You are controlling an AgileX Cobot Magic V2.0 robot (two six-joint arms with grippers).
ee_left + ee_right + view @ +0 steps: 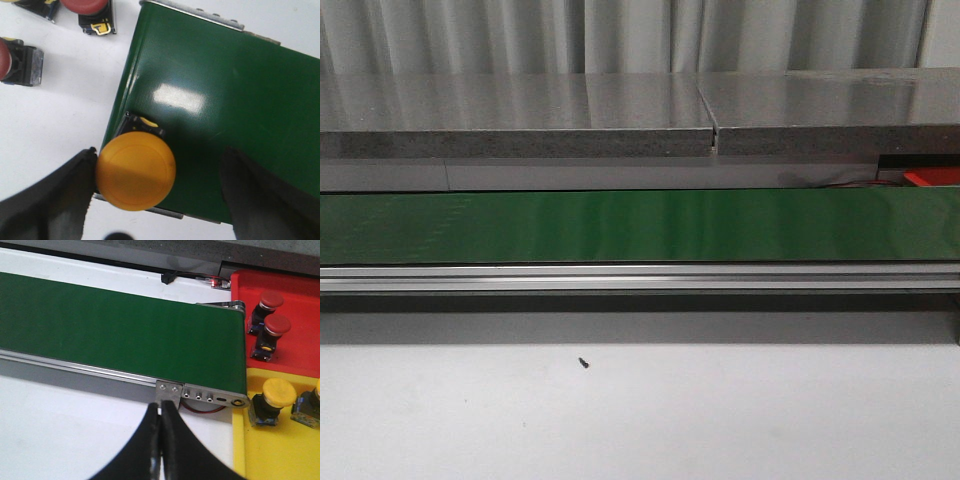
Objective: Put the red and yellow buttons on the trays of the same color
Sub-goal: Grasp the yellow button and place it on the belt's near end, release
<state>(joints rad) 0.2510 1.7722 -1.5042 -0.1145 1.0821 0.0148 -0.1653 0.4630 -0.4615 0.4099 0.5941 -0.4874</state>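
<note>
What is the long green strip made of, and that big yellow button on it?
The long green conveyor belt looks like smooth rubbery plastic; lamp light reflects softly off it. Its edge rail looks like bare metal, silvery with screws. The round yellow push button seems hard matte plastic, though that's only a guess from its dull, even surface.

Across the views there is one long green conveyor belt [640, 227] in a silver metal frame.

The left wrist view shows one round orange-yellow push button [135, 170] on a black base, sitting on the belt's end, and two red-capped push buttons, one [94, 14] and another [15, 61], on the white surface beside it; a third black base is cut off at the edge.

The right wrist view shows one red plastic tray [300, 290] holding two red mushroom buttons, [265, 307] and [272, 335], and one yellow plastic tray [240, 440] holding one full yellow button [272, 400] and a second one [310, 407] partly cut off.

One small dark screw [584, 363] lies on the white table.
</note>
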